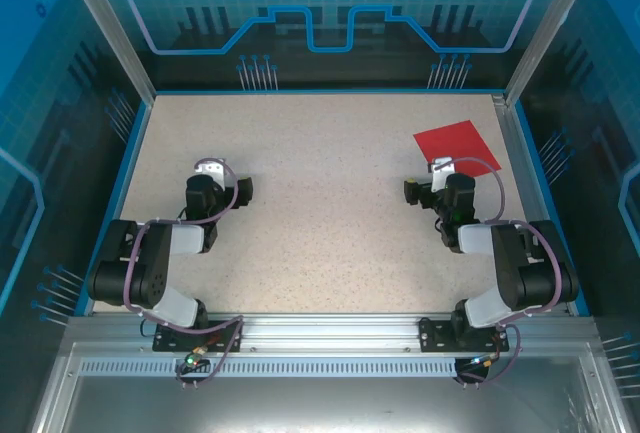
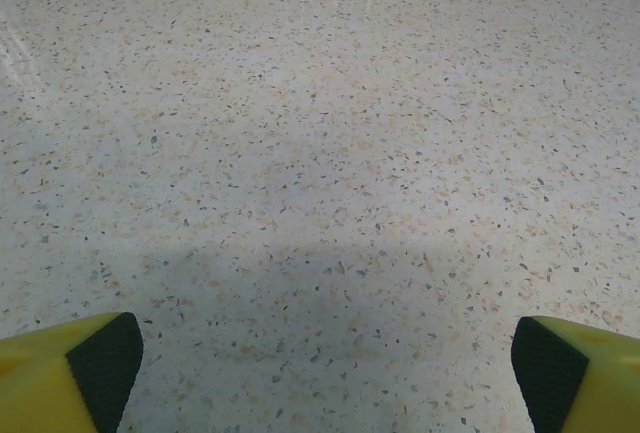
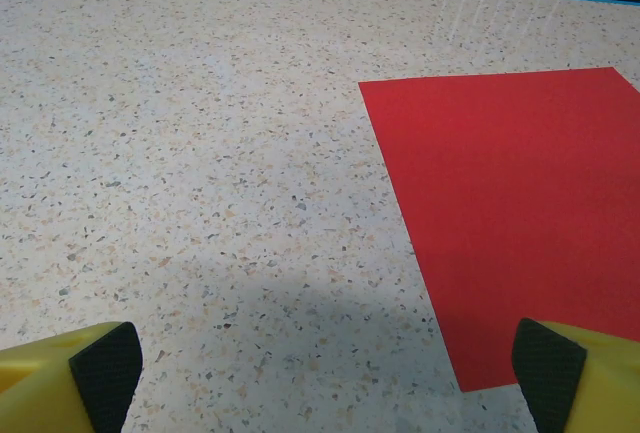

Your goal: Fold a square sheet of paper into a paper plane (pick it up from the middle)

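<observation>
Square sheet of paper: lies flat and unfolded on the table, toward the far right corner, with its near edge just ahead of the right gripper. Not yet lifted or creased.

Right gripper: jaws spread wide, empty, low over the table, offset left of the sheet's middle. Likely staged so for an approach to that middle.

Left gripper: jaws wide apart, empty, over bare table well apart from the sheet, probably to leave the working area free.

Next: shift right and forward before closing.

black-and-white arms, purple cables, yellow claw fingers, black pads.
</observation>
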Available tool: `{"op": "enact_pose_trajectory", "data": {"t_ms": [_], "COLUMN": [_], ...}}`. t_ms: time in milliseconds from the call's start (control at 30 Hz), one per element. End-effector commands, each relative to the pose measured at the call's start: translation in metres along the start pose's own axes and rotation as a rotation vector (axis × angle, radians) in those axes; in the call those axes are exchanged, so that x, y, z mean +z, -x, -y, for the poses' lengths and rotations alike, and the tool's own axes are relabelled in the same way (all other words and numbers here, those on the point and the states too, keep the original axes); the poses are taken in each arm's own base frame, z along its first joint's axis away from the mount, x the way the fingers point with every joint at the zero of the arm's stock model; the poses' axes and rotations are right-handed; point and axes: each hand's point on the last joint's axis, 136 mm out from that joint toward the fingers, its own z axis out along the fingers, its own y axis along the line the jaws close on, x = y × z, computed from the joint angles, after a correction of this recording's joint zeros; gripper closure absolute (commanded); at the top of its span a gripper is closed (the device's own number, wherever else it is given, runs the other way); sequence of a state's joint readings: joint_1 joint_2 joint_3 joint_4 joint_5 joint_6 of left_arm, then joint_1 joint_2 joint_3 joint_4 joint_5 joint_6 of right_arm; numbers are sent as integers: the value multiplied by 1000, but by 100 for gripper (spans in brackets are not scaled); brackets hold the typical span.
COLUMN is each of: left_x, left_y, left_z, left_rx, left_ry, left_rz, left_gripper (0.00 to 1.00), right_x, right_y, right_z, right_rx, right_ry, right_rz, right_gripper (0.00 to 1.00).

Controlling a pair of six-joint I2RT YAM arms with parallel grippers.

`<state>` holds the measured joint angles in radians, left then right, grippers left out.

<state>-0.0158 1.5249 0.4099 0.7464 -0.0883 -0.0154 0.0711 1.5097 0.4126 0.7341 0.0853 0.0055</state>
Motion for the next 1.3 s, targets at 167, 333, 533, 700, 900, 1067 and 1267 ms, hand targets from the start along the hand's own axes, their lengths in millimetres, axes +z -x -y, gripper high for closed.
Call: {"op": "enact_pose_trajectory", "data": {"t_ms": [167, 333, 533, 700, 900, 1067, 1267], "left_x": [-1, -1, -1, -1, -5, -20, -40], "left_y": [15, 14, 15, 15, 22, 41, 54], "left_z": [5, 4, 5, 5, 7, 0, 18], "left_rx": [23, 23, 22, 18, 31, -3, -203], "left_ry": [-27, -26, -29, -30, -28, 31, -46], "left_rz": [51, 50, 48, 49, 46, 2, -99], "left_gripper": [1, 1, 1, 1, 1, 1, 1], "right_x": [1, 0, 0, 0, -6, -26, -42], "right_y": [15, 15, 15, 14, 25, 44, 61], "right_z": [3, 2, 3, 2, 9, 2, -15], "right_rx": [-9, -9, -7, -7, 13, 6, -39], "right_ry": [1, 2, 2, 4, -21, 22, 124], "right_rz": [44, 45, 45, 45, 48, 53, -33], "right_gripper": [1, 1, 1, 1, 1, 1, 2]}}
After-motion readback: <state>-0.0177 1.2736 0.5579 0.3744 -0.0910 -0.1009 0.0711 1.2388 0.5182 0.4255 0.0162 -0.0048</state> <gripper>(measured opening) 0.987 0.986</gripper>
